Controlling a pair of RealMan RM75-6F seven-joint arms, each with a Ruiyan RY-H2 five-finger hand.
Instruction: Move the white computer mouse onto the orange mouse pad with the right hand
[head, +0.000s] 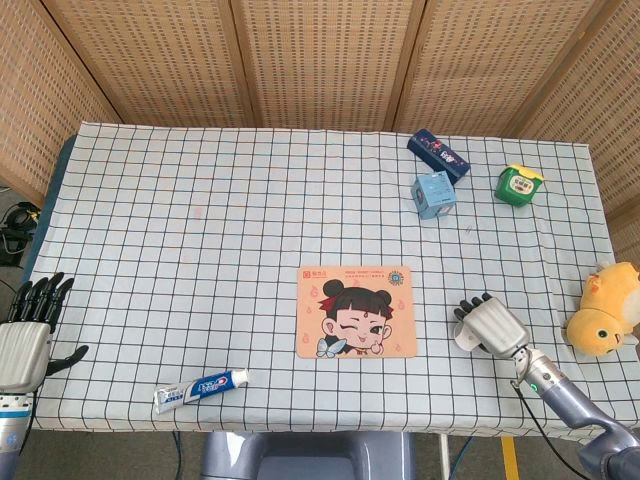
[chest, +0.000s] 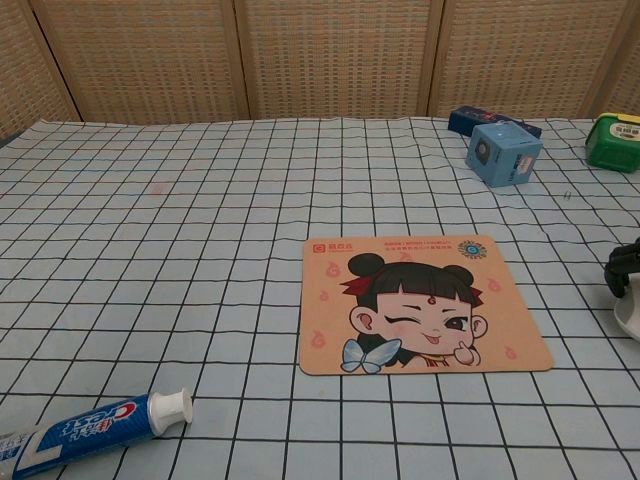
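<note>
The right robot hand (head: 487, 326) rests palm-down on the checked tabletop (head: 200, 250), just right of the orange mouse pad (head: 355, 311), with its fingers (head: 468, 310) curled downward. A small white patch shows beneath the hand at its left edge, and the chest view shows a white edge (chest: 630, 318) under the dark fingertips; this appears to be the white mouse (head: 466, 340), covered by the hand and off the pad. Whether the fingers actually grip it cannot be told. The left robot hand (head: 25, 340) holds nothing, with its fingers extended and apart, at the near left corner of the tabletop. A toothpaste tube (head: 200, 388) lies near the front edge. A light blue box (head: 434, 194), a dark blue box (head: 438, 155) and a green container (head: 520, 184) stand at the far right. A yellow plush toy (head: 605, 310) sits at the right edge.
</note>
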